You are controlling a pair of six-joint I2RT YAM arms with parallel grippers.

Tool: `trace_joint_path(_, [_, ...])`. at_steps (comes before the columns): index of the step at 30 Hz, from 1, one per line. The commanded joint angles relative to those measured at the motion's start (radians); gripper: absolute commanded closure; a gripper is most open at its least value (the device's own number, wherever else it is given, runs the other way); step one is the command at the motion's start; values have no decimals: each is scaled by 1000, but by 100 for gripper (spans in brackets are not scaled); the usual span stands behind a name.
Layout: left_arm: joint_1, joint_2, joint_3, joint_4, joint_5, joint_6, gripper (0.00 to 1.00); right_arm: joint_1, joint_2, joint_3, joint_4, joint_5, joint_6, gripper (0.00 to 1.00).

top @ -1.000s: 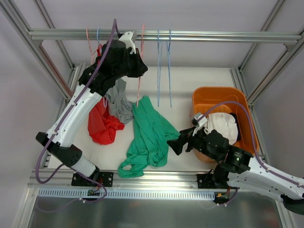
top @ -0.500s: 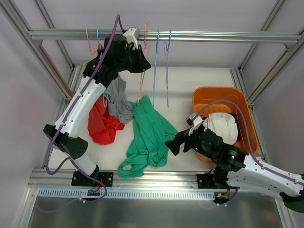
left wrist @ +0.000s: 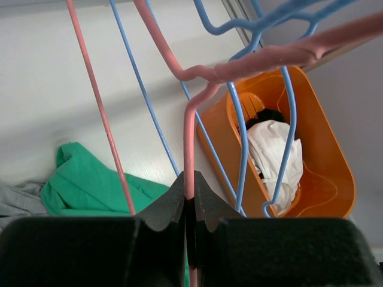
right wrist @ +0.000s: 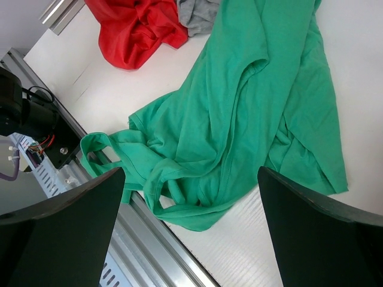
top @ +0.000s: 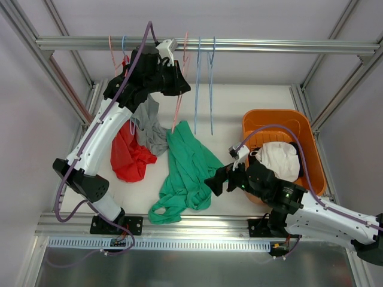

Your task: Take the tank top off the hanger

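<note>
My left gripper is up by the rail, shut on the wire of a pink hanger. In the left wrist view the jaws pinch the pink hanger, and the wire that shows is bare. The green tank top lies crumpled on the white table below; it also shows in the left wrist view and the right wrist view. My right gripper is open and empty, low over the tank top's right edge, its fingers wide apart.
Two blue hangers hang from the aluminium rail right of the pink one. A red garment and a grey one droop at left. An orange basket holds a white garment. The frame's front rail runs by the tank top.
My right gripper has moved left toward the green tank top. My left gripper has shifted slightly up and right with the pink hanger, which now tilts away from the blue ones.
</note>
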Motion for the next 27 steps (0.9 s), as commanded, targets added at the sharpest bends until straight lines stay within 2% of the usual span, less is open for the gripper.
trace_joint_path(1, [5,-13,-8,-57,5,3,95,4,3,14,65,-11,21,0])
trace_joint_path(12, [3,56,92,-92,25,-7,89,4,-22,-3,68,-17,29,0])
trace_joint_path(13, [2,56,90,-91,31,-10,86,4,-25,-4,68,-16,29,0])
trace_joint_path(15, [2,38,81,-91,33,-12,78,4,-28,-6,68,-14,29,1])
trace_joint_path(19, [-8,-36,12,-89,-25,2,52,2,-2,3,68,-34,9,1])
trace_joint_path(20, [-8,-82,-8,-91,-62,5,37,4,26,9,71,-39,1,0])
trace_joint_path(21, [-8,-105,-54,-89,-82,14,5,5,41,12,76,-45,-16,1])
trace_joint_path(22, [-8,-129,-78,-91,-105,17,1,5,60,17,91,-54,-25,0])
trace_joint_path(27, [-8,-350,-284,-92,-218,17,1,5,213,49,174,-92,-123,0])
